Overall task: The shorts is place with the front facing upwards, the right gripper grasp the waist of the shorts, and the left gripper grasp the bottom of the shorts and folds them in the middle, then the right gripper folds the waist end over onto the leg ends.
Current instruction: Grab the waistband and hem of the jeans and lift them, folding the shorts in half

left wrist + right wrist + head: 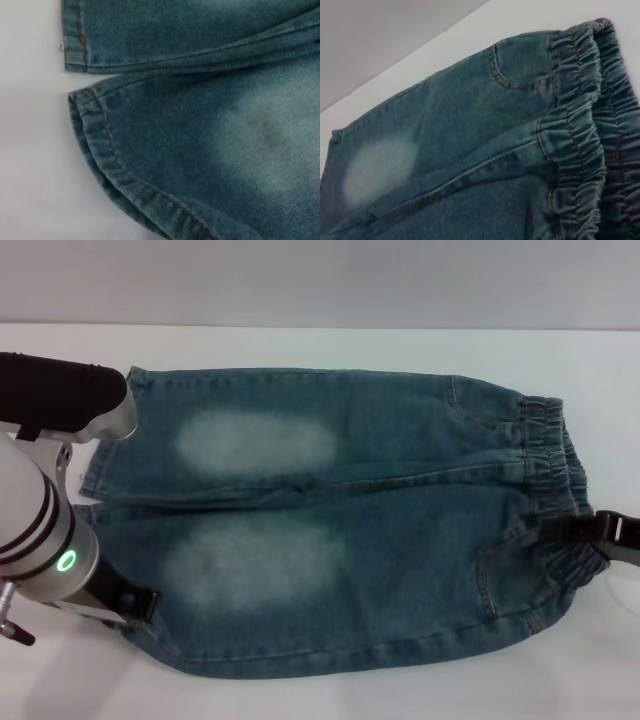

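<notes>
The shorts (pixel 340 520) lie flat, front up, across the white bench (pixel 300 345), with the waist (pixel 555 490) toward the robot's right and the leg ends (pixel 100 480) toward its left. Each leg shows a pale faded oval. The left gripper (pixel 125 602) sits at the near leg's hem, its black tip touching the denim edge; whether its fingers are spread or pinching the cloth cannot be told. The left arm, with its green ring light, covers part of the hems in the head view. The left wrist view looks straight down on the two hems (pixel 95 125), the near one rounded and slightly puffed open, the far one lying flat, with bare bench beside them. The right gripper (pixel 600 530) reaches in at the gathered waistband on the near leg's side, a black finger (pixel 570 530) lying against the ruched elastic; its fingers' state cannot be told either. The right wrist view shows the waistband (pixel 580 150) bunched in layers, with a curved pocket seam (pixel 505 75) just below it.
</notes>
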You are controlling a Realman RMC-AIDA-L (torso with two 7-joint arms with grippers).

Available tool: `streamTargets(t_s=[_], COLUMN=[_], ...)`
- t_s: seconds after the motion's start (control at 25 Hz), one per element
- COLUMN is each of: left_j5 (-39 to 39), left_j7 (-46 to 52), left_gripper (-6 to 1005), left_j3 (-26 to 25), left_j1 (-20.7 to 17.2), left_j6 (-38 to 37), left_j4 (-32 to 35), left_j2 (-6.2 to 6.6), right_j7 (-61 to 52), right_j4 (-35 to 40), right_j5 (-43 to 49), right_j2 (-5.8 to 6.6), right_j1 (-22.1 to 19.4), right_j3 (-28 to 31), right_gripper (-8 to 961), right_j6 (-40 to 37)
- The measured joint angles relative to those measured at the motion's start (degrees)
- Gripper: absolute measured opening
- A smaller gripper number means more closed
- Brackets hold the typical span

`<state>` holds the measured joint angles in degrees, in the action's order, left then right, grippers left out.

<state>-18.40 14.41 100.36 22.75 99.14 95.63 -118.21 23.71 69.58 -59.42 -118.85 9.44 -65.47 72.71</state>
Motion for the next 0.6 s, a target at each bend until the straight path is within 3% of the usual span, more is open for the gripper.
streamTargets(t_s=[0.08,0.2,0.4,0.6], left_j5=[-0.02,-0.04,-0.06,-0.03], left_j7=[0.0,-0.02,-0.07,-0.09], left_gripper=[99,99,98,98], left_j3=[0.0,0.01,0.13,0.07], left_j1=[0.14,0.34,0.51,0.54], left_j6=[-0.05,-0.13,-0.24,-0.48], left_j4=[-0.2,-0.27,-0.35,-0.36], left_j2=[0.0,0.0,0.0,0.0], right_j7=[0.29,0.67,1.16,1.7], right_j4=[-0.31,-0.4,-0.42,-0.05], right_j5=[0.11,0.22,0.36,0.28], right_j2=[0.02,0.08,0.2,0.23], right_j1=[0.21,0.28,0.31,0.32], right_j3=[-0.09,-0.13,-0.15,-0.09], right_gripper=[566,332,97,25], right_j6=[0.05,0.34,1.12,2.12])
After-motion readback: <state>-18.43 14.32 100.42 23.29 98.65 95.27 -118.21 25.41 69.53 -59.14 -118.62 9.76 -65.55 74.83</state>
